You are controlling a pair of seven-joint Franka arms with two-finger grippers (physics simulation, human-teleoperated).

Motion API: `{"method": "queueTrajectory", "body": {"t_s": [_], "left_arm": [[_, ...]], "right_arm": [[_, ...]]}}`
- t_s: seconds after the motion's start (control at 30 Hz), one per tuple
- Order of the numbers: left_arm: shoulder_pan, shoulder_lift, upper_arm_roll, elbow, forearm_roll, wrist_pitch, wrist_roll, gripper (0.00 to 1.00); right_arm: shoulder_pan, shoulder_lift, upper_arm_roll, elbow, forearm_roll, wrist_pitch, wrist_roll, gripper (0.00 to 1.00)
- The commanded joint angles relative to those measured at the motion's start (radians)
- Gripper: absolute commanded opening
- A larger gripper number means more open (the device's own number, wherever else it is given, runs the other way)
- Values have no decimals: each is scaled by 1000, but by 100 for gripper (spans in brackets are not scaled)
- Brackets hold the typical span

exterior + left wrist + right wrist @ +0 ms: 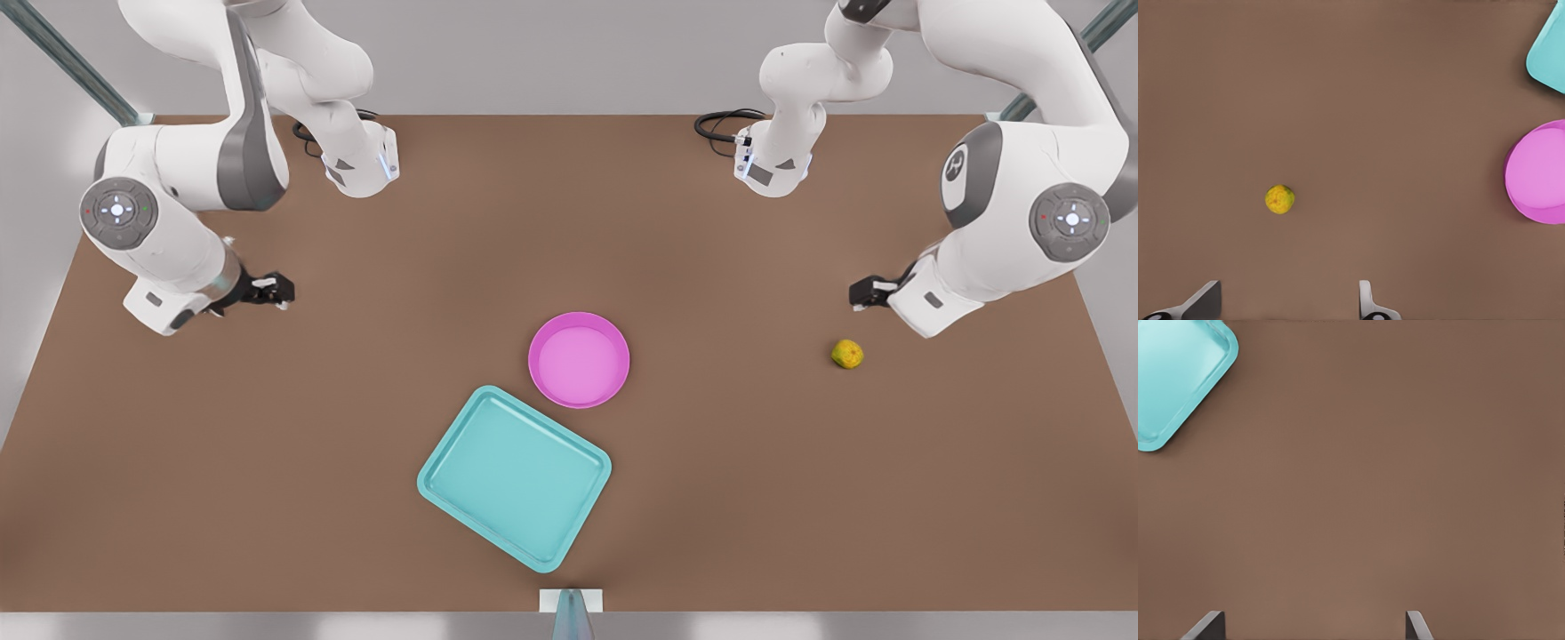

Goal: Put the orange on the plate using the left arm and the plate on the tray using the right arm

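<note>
Left gripper [861, 294] hangs spread wide and empty on the front view's right, with the orange [847, 354] on the table just beside it, well apart from the plate [579, 359]. The plate sits close to the tray [515, 476] mid-table. Right gripper [277, 290] waits on the front view's left, open, empty.

A simulated lab bench: bare brown table [711, 498] (metal frame struts [71, 62] behind), grey walls.

Two glossy white arms [178, 178] with grey joint caps, black cables, seemingly dark tools.
</note>
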Motion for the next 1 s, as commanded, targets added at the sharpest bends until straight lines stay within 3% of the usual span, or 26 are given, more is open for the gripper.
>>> {"method": "queueTrajectory", "body": {"t_s": [0.0, 0.07, 0.1, 0.23, 0.33, 0.5, 0.97], "left_arm": [[0, 0, 0, 1, 1, 52, -72, 100], [5, 29, 3, -16, -4, 55, -83, 100], [10, 43, 29, -99, -7, 73, -83, 100], [27, 126, 196, -511, -5, 657, 305, 100], [34, 190, 207, -657, -7, 912, 321, 100], [34, 230, 207, -709, -13, 978, 319, 100], [36, 284, 232, -728, -7, 925, 305, 100]], "right_arm": [[10, -1, 0, 0, 0, 83, -17, 100], [10, 0, 0, 0, 0, 83, -17, 100], [10, 8, 0, 0, 0, 83, -17, 100], [10, 11, 0, 0, 0, 88, -17, 100], [10, 17, 2, 2, 0, 88, -16, 100], [9, 19, 0, 2, 1, 89, -16, 100], [9, 33, 2, 0, 7, 92, -16, 100]]}}
